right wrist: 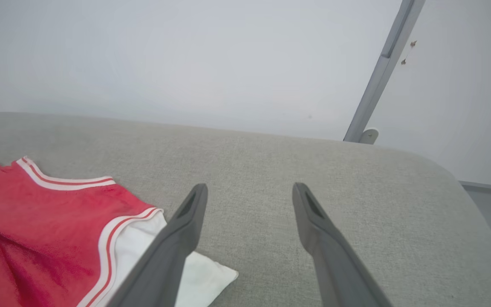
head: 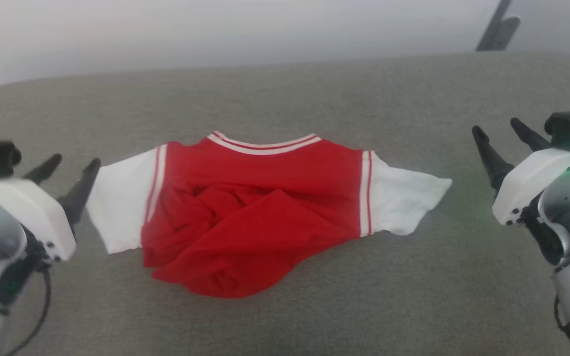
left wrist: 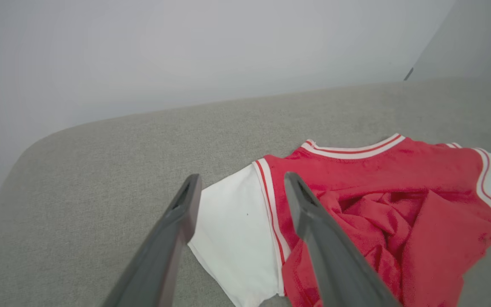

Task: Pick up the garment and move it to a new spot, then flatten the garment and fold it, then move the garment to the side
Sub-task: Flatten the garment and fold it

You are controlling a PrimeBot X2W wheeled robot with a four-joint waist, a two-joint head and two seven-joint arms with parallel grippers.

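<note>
The garment (head: 255,198) (left wrist: 377,179) (right wrist: 36,213) is a red T-shirt with white short sleeves and red-and-white stripe trim. It lies at the centre of the grey padded surface (head: 285,94). In the head view the collar (head: 265,144) points to 12 o'clock. One sleeve (head: 121,207) extends flat toward 9 o'clock, the other sleeve (head: 403,202) toward 3 o'clock. The upper body lies flat. The lower body is bunched in creased folds toward 6 o'clock.
</note>
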